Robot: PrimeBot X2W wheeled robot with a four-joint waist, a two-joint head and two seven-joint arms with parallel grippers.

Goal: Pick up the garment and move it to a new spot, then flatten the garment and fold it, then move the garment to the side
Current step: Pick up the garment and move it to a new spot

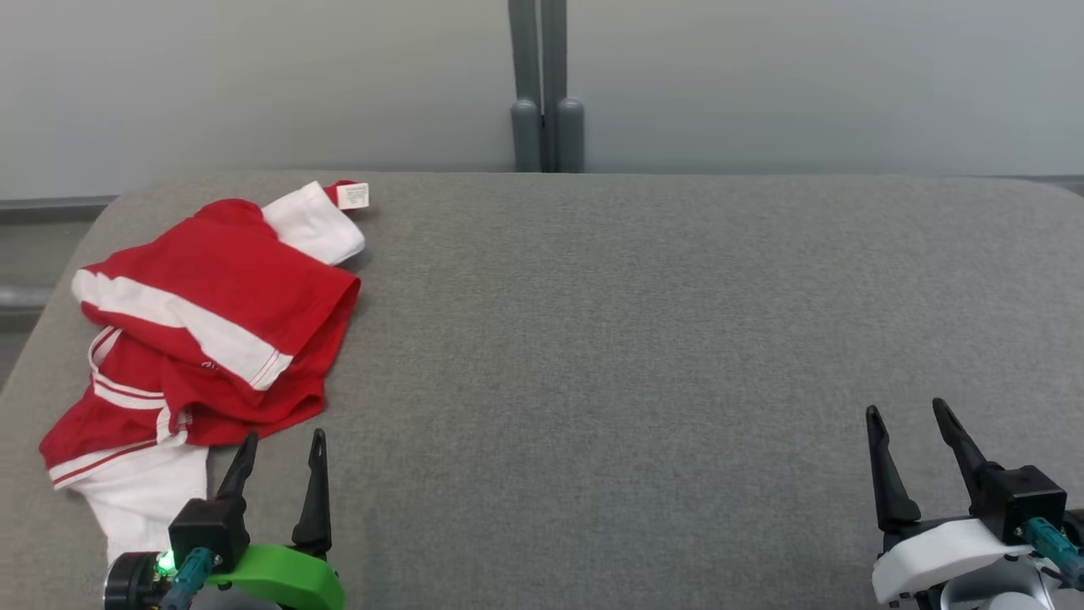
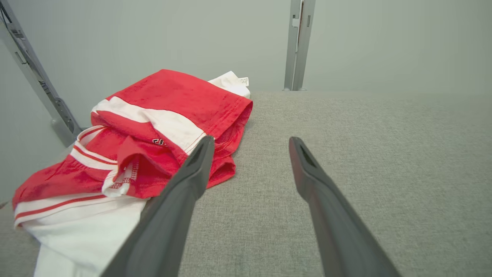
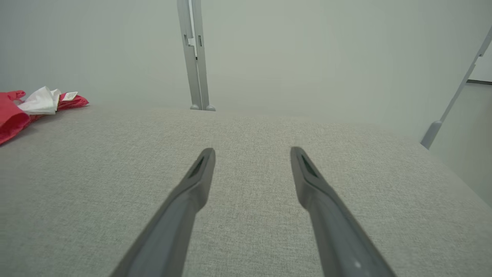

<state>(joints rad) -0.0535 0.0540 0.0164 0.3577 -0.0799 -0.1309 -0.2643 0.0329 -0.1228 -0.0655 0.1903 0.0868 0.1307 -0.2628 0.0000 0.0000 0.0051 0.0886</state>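
Observation:
A crumpled red and white garment (image 1: 203, 330) lies bunched on the left part of the grey padded surface (image 1: 644, 339), a small white label at its far end. My left gripper (image 1: 284, 439) stands open just at the garment's near right edge, with nothing between its fingers. In the left wrist view the garment (image 2: 153, 130) lies ahead and left of the open gripper (image 2: 250, 144), whose left finger overlaps the cloth's edge. My right gripper (image 1: 908, 411) is open over bare surface at the near right, far from the garment. The right wrist view shows the garment (image 3: 23, 107) at far left, beyond the open gripper (image 3: 251, 152).
A grey post (image 1: 546, 85) rises behind the surface's far edge against a pale wall. The padded surface has rounded corners at left and right. A slanted grey strut (image 3: 449, 104) stands off its right side.

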